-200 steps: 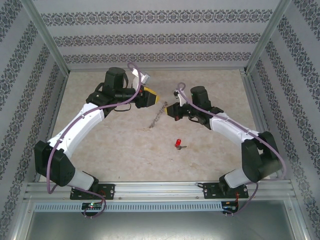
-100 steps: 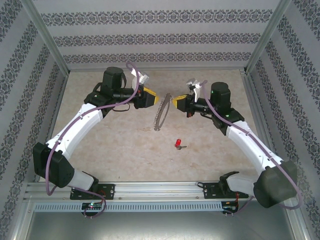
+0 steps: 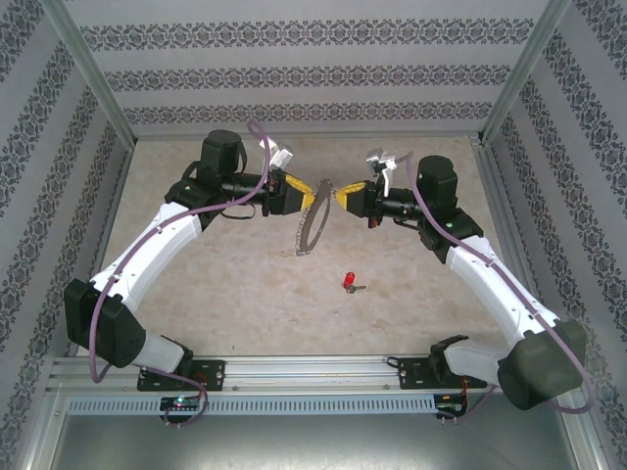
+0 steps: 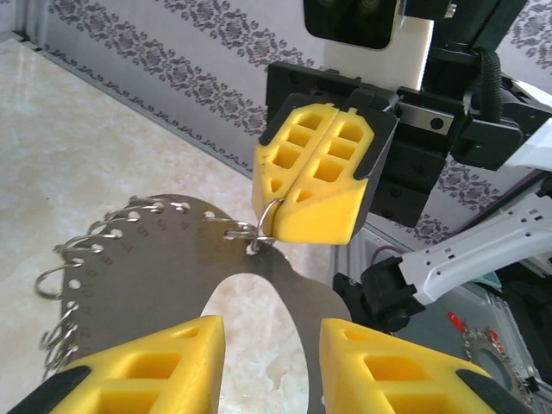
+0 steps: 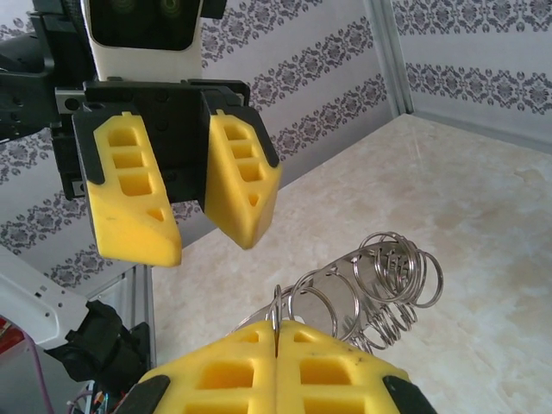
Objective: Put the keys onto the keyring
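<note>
The keyring, a flat silvery loop fringed with small wire rings, hangs upright between the two grippers at mid-table. My right gripper is shut on one small ring at its top edge, its yellow pads pressed together on the wire. My left gripper faces it from the left, open, its fingertips just short of the loop's flat face and either side of its hole. The red-headed key lies alone on the table, nearer the arm bases.
Patterned walls and aluminium posts enclose the pale marble-look table. A metal rail with the arm bases runs along the near edge. The right gripper fills the upper middle of the left wrist view.
The right arm swung outward and lifted the keyring, which now hangs higher and more upright. The left gripper's jaws narrowed slightly and came up to the loop. The key stayed put.
</note>
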{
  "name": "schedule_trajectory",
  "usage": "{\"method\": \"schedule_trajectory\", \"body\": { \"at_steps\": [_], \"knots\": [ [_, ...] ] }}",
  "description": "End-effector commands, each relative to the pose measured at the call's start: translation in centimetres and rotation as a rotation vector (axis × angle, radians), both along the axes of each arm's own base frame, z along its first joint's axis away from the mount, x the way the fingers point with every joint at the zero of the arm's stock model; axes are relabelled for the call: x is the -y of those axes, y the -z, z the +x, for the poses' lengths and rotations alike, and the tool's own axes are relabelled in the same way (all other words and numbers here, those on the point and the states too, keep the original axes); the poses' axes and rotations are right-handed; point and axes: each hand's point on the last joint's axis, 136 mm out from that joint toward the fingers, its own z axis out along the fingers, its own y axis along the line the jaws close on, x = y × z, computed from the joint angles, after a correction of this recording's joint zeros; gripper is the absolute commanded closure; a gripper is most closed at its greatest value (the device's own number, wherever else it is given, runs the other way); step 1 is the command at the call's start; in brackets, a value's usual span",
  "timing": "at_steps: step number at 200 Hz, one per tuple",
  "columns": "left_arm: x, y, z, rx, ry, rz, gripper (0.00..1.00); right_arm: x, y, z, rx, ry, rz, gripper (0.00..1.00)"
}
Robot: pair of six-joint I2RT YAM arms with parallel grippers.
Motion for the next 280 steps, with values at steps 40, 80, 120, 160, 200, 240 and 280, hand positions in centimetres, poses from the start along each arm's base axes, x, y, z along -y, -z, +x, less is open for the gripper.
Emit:
{"method": "schedule_trajectory", "body": {
  "at_steps": [40,80,120,160,200,240,280],
  "knots": [
    [2.7,-3.0,-0.9,0.053,0.110,-0.110,0.66,-2.2,-2.6,-1.6,0.051,-0.077,0.013,1.00],
    [3.1,-4.2,0.3,0.078,0.056,-0.161,0.67,-2.9,-0.2,-1.9,0.009,-0.074,-0.051,1.00],
    [3.1,-4.8,1.2,0.092,0.001,-0.194,0.67,-1.7,1.3,-1.3,0.028,0.040,-0.140,1.00],
    [2.5,-4.0,1.1,0.104,-0.035,-0.140,0.67,0.8,0.9,0.2,0.117,0.240,-0.214,1.00],
    [2.2,-2.4,-0.2,0.086,0.004,-0.073,0.71,0.6,-1.9,-1.7,0.166,0.131,-0.118,1.00],
    [2.4,-2.4,-1.3,0.067,0.075,-0.078,0.76,0.3,-2.9,-2.1,0.134,0.042,-0.048,1.00],
    [2.8,-2.3,-2.4,0.035,0.152,-0.092,0.74,-0.2,-3.8,-3.1,0.097,-0.063,0.007,1.00]
  ]
}}
